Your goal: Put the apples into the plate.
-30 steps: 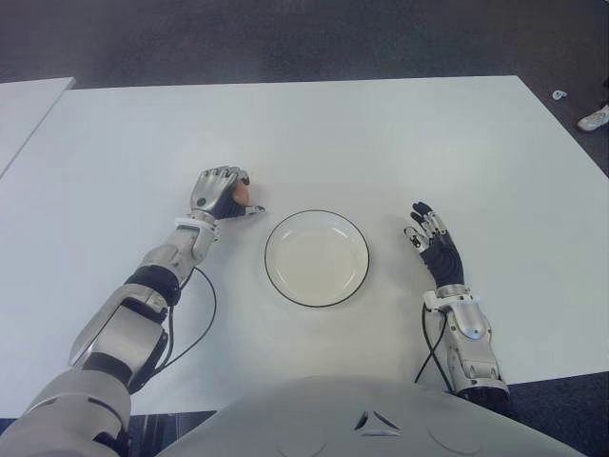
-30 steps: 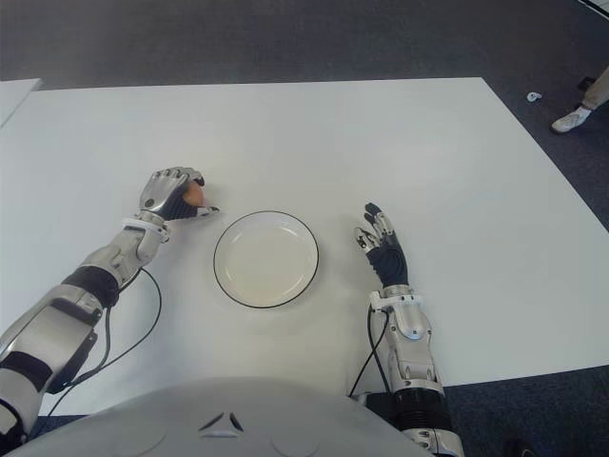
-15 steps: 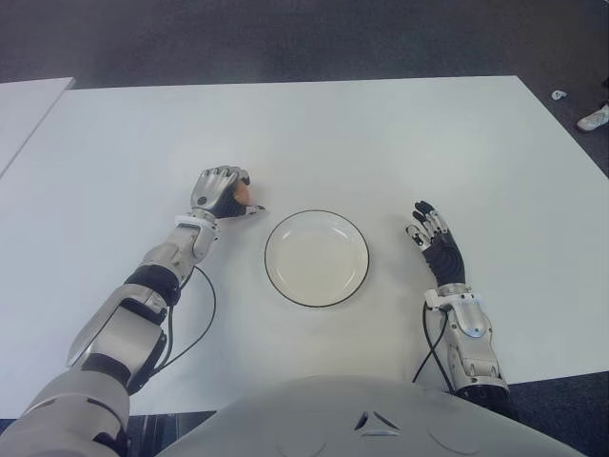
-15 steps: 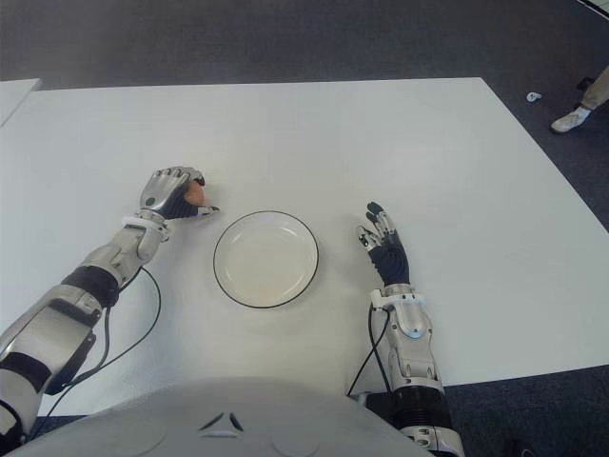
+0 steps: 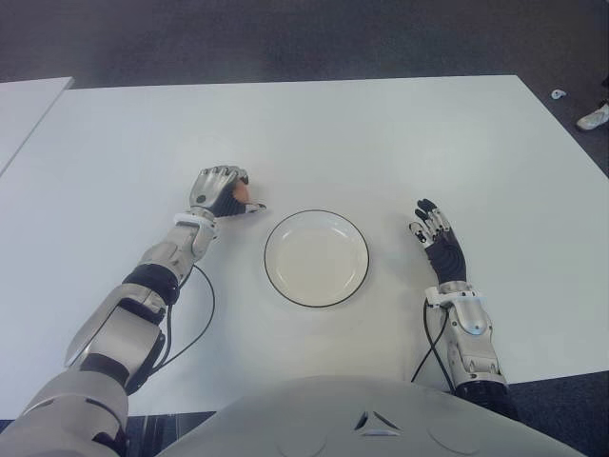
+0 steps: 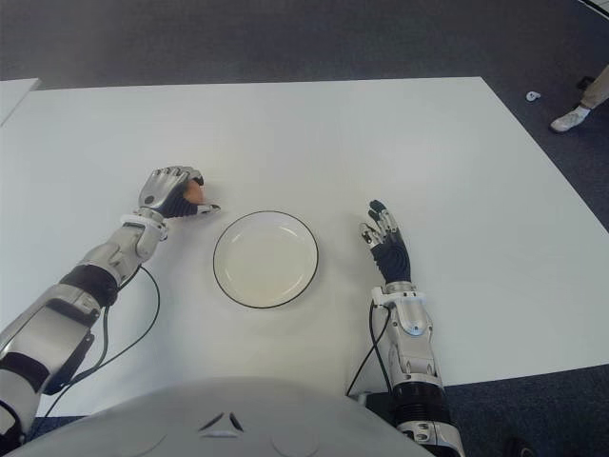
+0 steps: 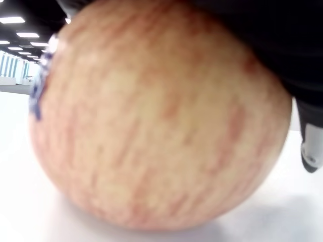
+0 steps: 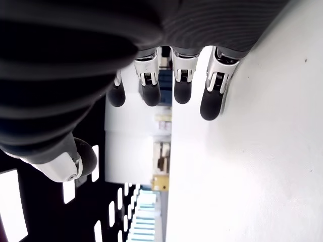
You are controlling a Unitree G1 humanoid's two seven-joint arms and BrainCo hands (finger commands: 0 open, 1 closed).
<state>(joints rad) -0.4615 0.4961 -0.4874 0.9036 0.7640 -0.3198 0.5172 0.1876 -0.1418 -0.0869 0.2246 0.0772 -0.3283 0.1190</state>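
Observation:
A pale red-streaked apple (image 7: pixel 151 121) fills the left wrist view, sitting on the white table with my left hand's fingers curled over it. In the eye views only a sliver of the apple (image 5: pixel 240 191) shows under my left hand (image 5: pixel 221 190), just left of and beyond the plate. The white plate (image 5: pixel 317 257) with a dark rim lies at the table's middle, with nothing in it. My right hand (image 5: pixel 435 243) shows to the right of the plate, fingers straight and holding nothing.
The white table (image 5: pixel 381 143) stretches wide beyond the plate. A second white table's corner (image 5: pixel 24 100) stands at the far left. A person's shoe (image 5: pixel 594 118) shows on the dark floor at the far right. A black cable (image 5: pixel 195 314) loops beside my left forearm.
My right hand has barely moved. The left hand stays curled over the apple in the same spot.

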